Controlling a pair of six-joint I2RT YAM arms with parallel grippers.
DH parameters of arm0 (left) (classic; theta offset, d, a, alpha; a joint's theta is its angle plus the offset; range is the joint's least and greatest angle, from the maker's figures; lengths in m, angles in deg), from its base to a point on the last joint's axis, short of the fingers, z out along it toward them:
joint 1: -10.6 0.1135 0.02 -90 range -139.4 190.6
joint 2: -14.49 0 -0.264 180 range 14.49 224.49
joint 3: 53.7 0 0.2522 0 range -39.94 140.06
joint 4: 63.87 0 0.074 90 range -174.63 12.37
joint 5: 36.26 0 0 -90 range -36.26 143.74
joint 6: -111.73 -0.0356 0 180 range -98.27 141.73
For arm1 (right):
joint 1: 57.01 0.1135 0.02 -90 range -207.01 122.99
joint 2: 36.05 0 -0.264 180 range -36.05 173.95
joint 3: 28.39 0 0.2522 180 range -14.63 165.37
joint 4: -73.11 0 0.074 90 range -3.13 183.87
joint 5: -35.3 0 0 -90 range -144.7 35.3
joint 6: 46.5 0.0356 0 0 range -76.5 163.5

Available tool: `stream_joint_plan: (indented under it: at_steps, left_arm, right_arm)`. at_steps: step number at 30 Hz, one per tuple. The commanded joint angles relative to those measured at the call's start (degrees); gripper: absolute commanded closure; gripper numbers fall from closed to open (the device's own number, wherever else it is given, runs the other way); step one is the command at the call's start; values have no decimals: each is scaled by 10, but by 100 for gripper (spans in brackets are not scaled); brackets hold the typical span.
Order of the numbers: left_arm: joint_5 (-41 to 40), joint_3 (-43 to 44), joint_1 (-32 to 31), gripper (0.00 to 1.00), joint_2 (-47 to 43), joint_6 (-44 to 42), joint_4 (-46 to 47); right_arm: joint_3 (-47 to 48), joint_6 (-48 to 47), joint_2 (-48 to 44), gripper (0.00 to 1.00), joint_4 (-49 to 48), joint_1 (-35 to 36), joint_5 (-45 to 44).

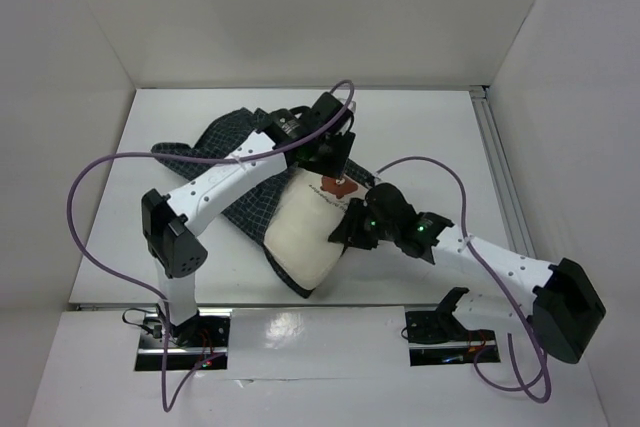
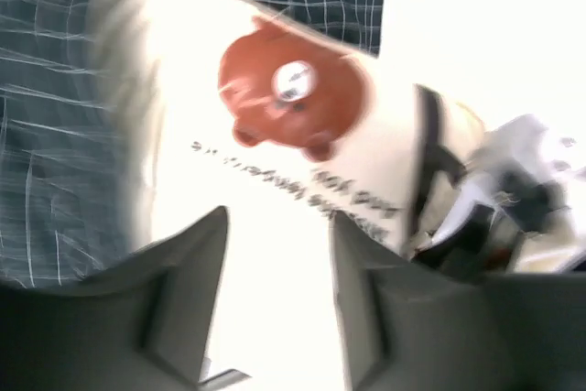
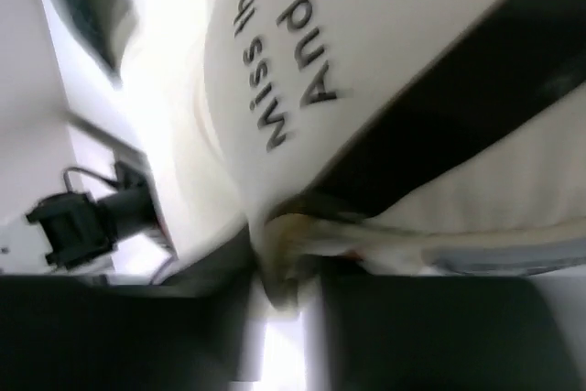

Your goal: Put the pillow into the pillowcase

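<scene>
A white table [image 1: 420, 137] lies under bright, even light, boxed in by plain white panels: a back wall [image 1: 310, 7] beyond its far edge, a left wall [image 1: 50, 127] and a right wall [image 1: 580, 97] at its sides, and an aluminium rail [image 1: 500, 167] along its right edge.

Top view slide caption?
Right gripper pinches soft cream-white printed cushion on dark checked cloth pillowcase; left gripper hovers open.

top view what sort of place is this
Probably a robot lab test cell: plain white walls box in a white table, with the left arm and right arm bolted at its near edge.
</scene>
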Motion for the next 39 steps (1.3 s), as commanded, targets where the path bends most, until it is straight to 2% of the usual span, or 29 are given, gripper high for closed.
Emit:
stream_joint_plan:
  at_steps: [1, 2, 5, 7, 10, 12, 14, 18, 20, 22, 25, 27, 28, 30, 31, 33, 34, 35, 36, 39]
  left_arm:
    - [-19, 70, 10, 34, 1, -22, -32]
    - [-25, 70, 17, 33, 1, -22, -38]
    - [-53, 56, 17, 29, -11, -22, -31]
    - [-24, 56, 17, 26, 5, -22, -31]
    - [-2, 56, 12, 26, 36, 0, -31]
    - [-34, 78, -6, 25, 79, 31, -24]
    - [-67, 118, -6, 21, 111, 55, -24]
    - [-84, 173, 17, 20, 192, 145, -32]
    - [-99, 191, 23, 14, 225, 161, -26]
    - [-99, 191, 29, 3, 252, 161, -5]
    - [-71, 191, 48, 3, 281, 169, -5]
    - [-61, 148, 48, 10, 281, 161, -5]
    - [-50, 133, 48, 29, 281, 154, 3]
    - [-21, 81, 48, 89, 257, 146, 17]
    - [-15, 67, 48, 100, 247, 139, 17]
    - [-6, 11, 48, 100, 218, 127, 17]
    - [-20, -39, 48, 100, 175, 121, 17]
    - [-20, -39, 41, 100, 149, 115, 17]
    - [-43, -91, 35, 100, 122, 115, 17]
    - [-57, -177, 27, 100, 15, 109, 17]
  right_arm:
    - [80, -28, 39, 38, -82, 13, 18]
    - [92, -43, 44, 27, -13, 18, 11]
    - [112, -64, 3, 10, 97, 18, -119]
    - [106, -52, -37, 7, 179, 10, -215]
    - [99, -36, -106, 5, 236, -7, -266]
    - [99, -16, -133, 5, 256, -23, -295]
    - [99, -23, -139, 5, 256, -38, -295]
    - [105, -86, -127, 5, 240, -132, -244]
    - [110, -126, -117, 5, 218, -170, -188]
    - [110, -144, -117, 5, 200, -218, -155]
    - [105, -169, -104, 5, 183, -260, -107]
    - [105, -182, -91, 5, 175, -281, -84]
    - [105, -182, -86, 5, 162, -287, -79]
    - [105, -203, -62, 3, 146, -300, -53]
    - [110, -209, -50, 3, 133, -313, -41]
    - [120, -222, -24, 3, 118, -321, -17]
    - [132, -235, 2, 3, 105, -321, 3]
    - [138, -245, 18, 3, 97, -321, 19]
    - [145, -253, 32, 3, 92, -315, 37]
    - [183, -301, 103, 2, 67, -258, 60]
